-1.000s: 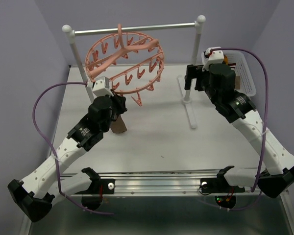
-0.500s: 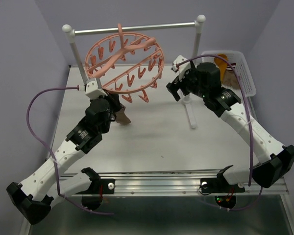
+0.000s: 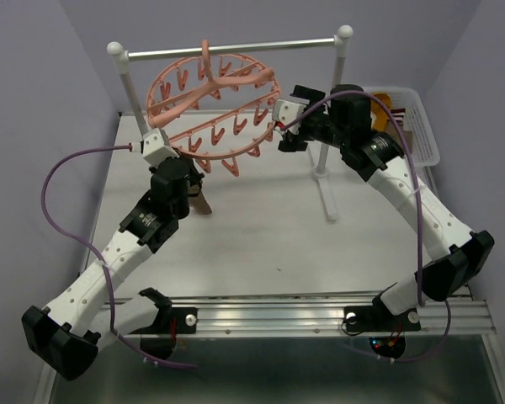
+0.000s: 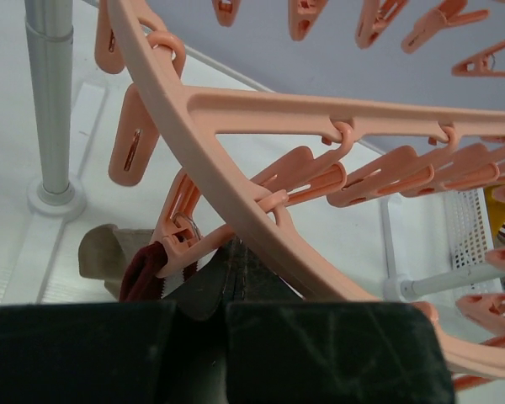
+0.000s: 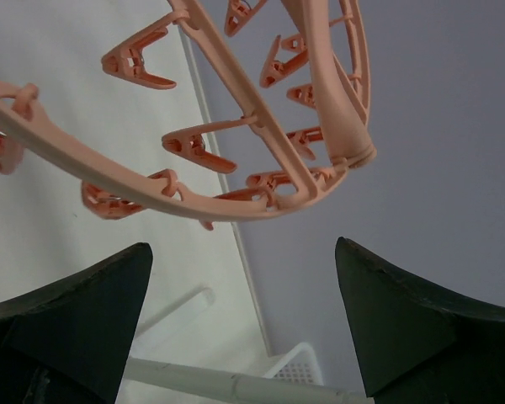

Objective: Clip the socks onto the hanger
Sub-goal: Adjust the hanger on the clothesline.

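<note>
The salmon-pink hanger (image 3: 215, 101) hangs tilted from the rail by its hook. My left gripper (image 3: 188, 174) is under its near-left rim, shut on a brown sock (image 3: 202, 202) that dangles below. In the left wrist view the jaws (image 4: 233, 252) are pressed together just under the ring (image 4: 320, 109). The sock's dark cuff with white stripes (image 4: 143, 268) lies against a clip (image 4: 181, 236); I cannot tell whether the clip bites it. My right gripper (image 3: 279, 126) is open at the ring's right edge. In the right wrist view it (image 5: 244, 328) holds nothing, with the rim (image 5: 236, 206) above it.
The white-posted metal rail stand (image 3: 236, 46) carries the hanger; its right post and foot (image 3: 326, 181) stand beside my right arm. A white basket (image 3: 422, 126) at the back right holds an orange sock (image 3: 379, 105). The basket (image 4: 467, 227) also shows in the left wrist view.
My right gripper has swung left from the basket to the hanger's right rim. My left gripper has carried the sock left and slightly back under the ring.
</note>
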Controlling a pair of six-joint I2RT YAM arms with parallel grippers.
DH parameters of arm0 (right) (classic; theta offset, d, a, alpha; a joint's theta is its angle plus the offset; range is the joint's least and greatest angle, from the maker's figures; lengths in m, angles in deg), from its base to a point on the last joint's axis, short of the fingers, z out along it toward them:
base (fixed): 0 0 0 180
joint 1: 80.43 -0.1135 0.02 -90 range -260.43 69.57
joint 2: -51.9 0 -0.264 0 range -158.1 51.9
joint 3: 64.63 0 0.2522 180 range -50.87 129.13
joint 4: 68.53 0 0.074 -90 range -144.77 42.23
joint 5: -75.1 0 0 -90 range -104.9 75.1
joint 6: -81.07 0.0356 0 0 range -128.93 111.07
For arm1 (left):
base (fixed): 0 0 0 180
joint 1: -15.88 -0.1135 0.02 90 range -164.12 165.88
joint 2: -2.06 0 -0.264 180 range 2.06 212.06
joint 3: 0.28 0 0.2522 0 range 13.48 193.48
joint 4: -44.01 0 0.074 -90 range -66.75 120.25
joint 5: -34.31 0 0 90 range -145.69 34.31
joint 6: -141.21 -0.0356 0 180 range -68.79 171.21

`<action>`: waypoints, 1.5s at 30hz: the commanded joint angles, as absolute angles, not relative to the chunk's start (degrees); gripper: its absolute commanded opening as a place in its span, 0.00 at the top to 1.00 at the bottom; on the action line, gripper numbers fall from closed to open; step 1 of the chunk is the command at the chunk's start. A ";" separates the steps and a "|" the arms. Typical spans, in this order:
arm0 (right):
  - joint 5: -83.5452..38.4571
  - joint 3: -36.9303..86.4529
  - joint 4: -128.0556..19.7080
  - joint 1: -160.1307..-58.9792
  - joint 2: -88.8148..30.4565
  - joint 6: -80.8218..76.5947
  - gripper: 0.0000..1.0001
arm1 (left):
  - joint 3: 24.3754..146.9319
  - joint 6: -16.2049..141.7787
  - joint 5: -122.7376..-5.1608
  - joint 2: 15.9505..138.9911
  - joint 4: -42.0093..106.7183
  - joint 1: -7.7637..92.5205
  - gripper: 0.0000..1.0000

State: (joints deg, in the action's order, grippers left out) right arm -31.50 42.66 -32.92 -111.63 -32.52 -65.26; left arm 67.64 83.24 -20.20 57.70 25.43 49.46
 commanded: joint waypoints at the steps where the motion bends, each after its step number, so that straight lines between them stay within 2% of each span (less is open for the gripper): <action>1: -32.75 48.96 -28.32 -112.33 -36.69 -72.46 0.05 | 70.26 83.03 -17.81 56.12 29.72 48.23 1.00; 7: -37.65 50.55 -28.14 -112.85 -37.92 -73.96 0.16 | 71.14 81.44 -19.39 57.17 31.31 46.99 1.00; 8: -38.19 50.81 -28.05 -112.86 -38.01 -74.14 0.22 | 71.31 81.27 -19.56 57.35 31.31 46.82 1.00; 10: -39.59 51.52 -27.27 -113.39 -38.27 -74.76 0.25 | 71.67 80.92 -19.74 57.79 31.31 46.64 1.00; 11: -40.21 51.69 -26.82 -113.39 -38.36 -75.02 0.30 | 71.84 80.74 -19.74 57.79 31.31 46.55 1.00; 16: -43.11 51.78 -23.84 -114.44 -38.54 -77.82 0.34 | 71.93 80.04 -19.83 57.44 31.39 46.11 1.00; 23: -40.83 53.80 -22.25 -116.90 -40.65 -79.06 0.51 | 72.28 78.98 -20.27 56.91 30.69 45.41 1.00; 31: -41.80 53.81 -21.81 -118.66 -40.21 -79.24 0.60 | 71.23 76.34 -26.42 53.66 27.18 45.24 1.00; 37: -40.48 53.72 -21.46 -119.80 -39.94 -78.37 0.60 | 67.10 76.61 -30.45 45.76 23.22 45.24 1.00; 38: -39.70 54.15 -21.46 -119.80 -40.21 -77.84 0.60 | 66.40 76.17 -32.12 44.70 23.13 45.32 0.89; 39: -39.25 54.68 -21.28 -120.41 -40.38 -77.23 0.60 | 65.26 75.91 -35.27 43.13 23.04 45.24 0.83; 40: -38.29 55.73 -20.41 -120.94 -40.73 -76.35 0.60 | 64.73 75.90 -37.04 42.50 23.04 45.32 0.54; 41: -37.76 56.43 -19.88 -120.95 -41.00 -75.91 0.60 | 64.20 75.64 -38.97 42.06 23.65 45.32 0.40; 43: -37.14 57.67 -18.65 -121.55 -41.79 -74.68 0.61 | 63.32 75.99 -42.48 41.79 24.18 45.24 0.28; 44: -36.53 58.54 -17.86 -121.56 -41.96 -74.24 0.62 | 63.32 75.99 -43.64 42.05 24.45 45.23 0.08; 45: -36.44 58.90 -17.42 -121.56 -42.14 -73.97 0.62 | 63.58 75.64 -44.95 42.40 24.45 45.23 0.02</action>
